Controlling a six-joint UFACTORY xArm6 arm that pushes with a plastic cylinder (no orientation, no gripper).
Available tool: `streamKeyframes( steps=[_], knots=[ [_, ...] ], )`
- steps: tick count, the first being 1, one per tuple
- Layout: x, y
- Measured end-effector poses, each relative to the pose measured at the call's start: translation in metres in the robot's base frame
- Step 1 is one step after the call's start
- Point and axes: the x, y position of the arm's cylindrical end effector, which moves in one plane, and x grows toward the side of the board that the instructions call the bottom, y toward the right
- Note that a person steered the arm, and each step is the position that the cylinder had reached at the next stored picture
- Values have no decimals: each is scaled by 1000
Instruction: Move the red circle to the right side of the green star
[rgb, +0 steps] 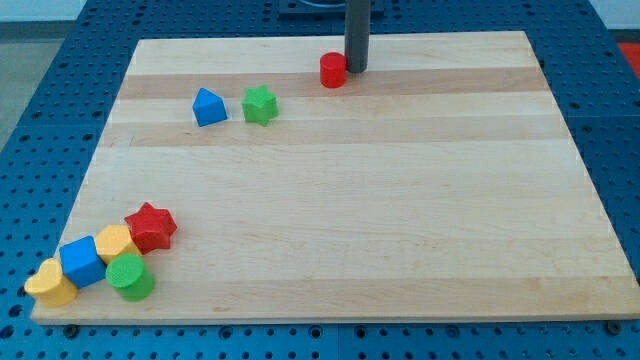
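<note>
You'll see my tip, gripperless and holding nothing, touching the red circle block's right; the green star block lies lower-left.

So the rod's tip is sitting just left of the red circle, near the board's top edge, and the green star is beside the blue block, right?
Not quite: in the camera view my tip sits just right of the red circle. The rest holds.
</note>
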Motion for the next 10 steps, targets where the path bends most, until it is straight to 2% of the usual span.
streamKeyframes(
  steps=[4, 5, 8, 10],
  knots=[
    [-28, -6],
    [-23, -6],
    [-6, -75],
    [21, -95]
  ],
)
